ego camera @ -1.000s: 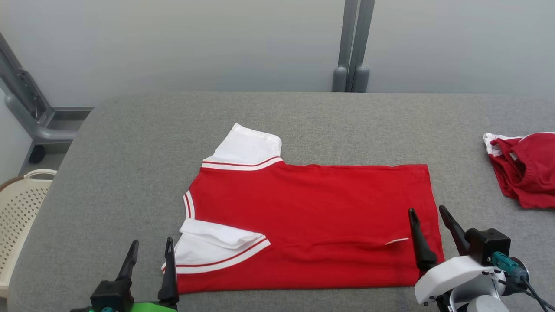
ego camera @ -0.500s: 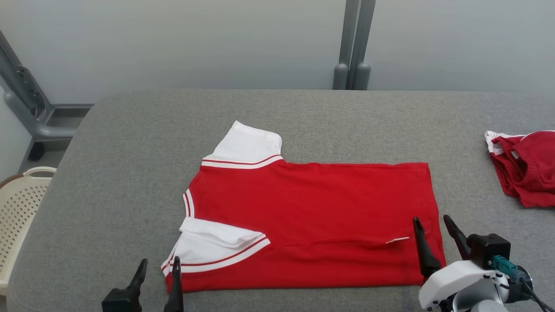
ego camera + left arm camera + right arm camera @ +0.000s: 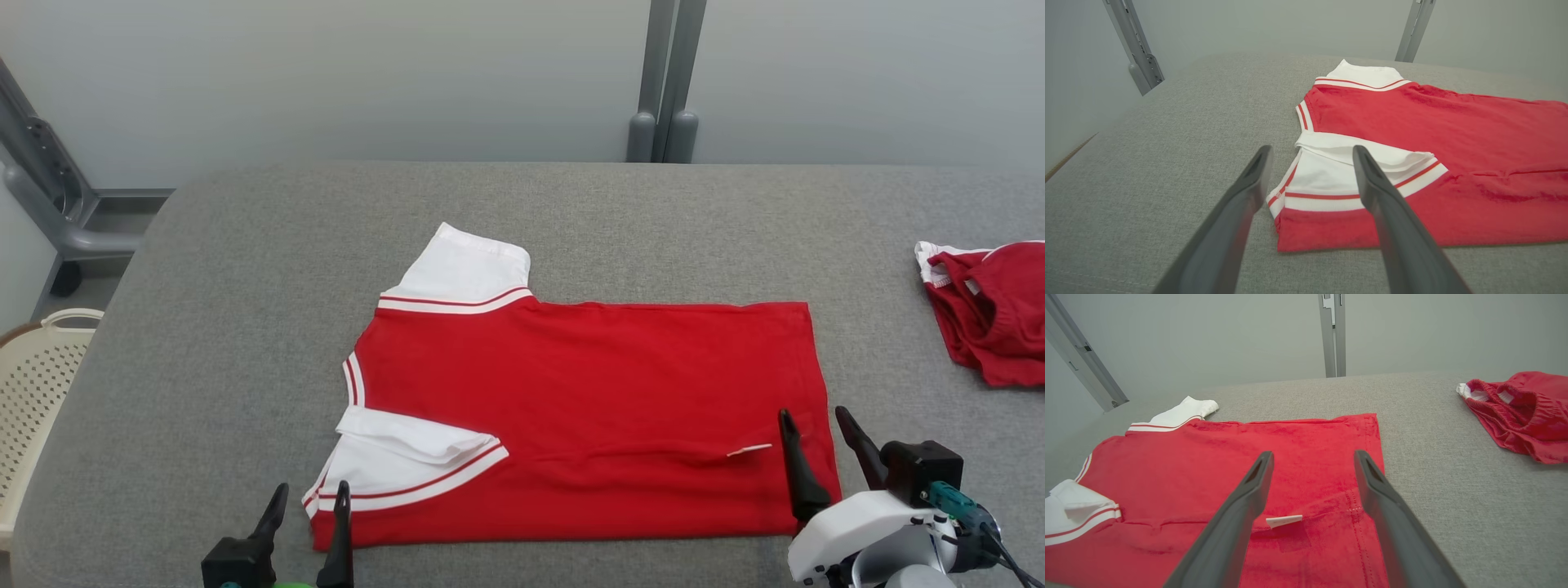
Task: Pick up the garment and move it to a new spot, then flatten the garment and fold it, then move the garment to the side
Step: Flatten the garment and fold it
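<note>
Grey fabric-covered bench (image 3: 245,286) before a pale wall. Nearest, at the bench's near edge: left jaws parted and empty, straddling the near-left corner of the garment (image 3: 588,408); right jaws likewise parted and empty, over the near-right hem corner, a small white label (image 3: 749,450) just beside. Garment spread mid-bench, red, neck toward the left edge, near sleeve (image 3: 408,465) white and folded inward, a shallow ridge running along the near side. Judged light, limp and unbreakable, prone to sag between holds and to drag on the cloth cover; best pinched at the two near corners, through both layers. Farther back, far sleeve (image 3: 465,273) lying flat. At the right edge, well apart, a second red garment (image 3: 988,318), bunched.
</note>
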You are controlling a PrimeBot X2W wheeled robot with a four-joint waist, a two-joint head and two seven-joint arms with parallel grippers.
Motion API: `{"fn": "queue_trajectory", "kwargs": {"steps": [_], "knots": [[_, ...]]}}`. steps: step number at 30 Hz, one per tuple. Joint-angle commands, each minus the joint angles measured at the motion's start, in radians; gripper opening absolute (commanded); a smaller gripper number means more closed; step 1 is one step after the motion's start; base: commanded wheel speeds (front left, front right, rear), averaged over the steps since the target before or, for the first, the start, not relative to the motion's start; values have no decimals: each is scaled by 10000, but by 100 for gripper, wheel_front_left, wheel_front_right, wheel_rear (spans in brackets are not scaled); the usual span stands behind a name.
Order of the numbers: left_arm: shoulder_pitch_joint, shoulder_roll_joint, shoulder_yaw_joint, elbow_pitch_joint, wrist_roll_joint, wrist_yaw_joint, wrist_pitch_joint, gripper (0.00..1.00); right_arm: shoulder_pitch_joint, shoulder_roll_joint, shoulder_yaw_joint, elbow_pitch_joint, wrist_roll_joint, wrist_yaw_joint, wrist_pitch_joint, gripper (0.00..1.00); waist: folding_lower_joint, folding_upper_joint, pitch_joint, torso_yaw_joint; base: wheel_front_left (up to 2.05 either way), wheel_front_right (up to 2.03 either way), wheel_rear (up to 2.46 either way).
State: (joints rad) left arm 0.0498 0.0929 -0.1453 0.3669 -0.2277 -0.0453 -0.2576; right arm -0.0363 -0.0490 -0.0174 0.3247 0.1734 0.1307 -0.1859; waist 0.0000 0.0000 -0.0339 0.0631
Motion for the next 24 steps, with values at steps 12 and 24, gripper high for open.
{"fn": "queue_trajectory", "kwargs": {"steps": [12,24], "knots": [[-2487,554,-332,47,-252,-474,1673,100,-1835,-167,589,-647,45,-3,2404,100,0,0,1460,-337,0,0,0],[-7329,1256,-1111,1585,-247,-796,3877,100,-4668,-1012,582,-1522,-48,-3,6591,100,0,0,3708,-1095,0,0,0]]}}
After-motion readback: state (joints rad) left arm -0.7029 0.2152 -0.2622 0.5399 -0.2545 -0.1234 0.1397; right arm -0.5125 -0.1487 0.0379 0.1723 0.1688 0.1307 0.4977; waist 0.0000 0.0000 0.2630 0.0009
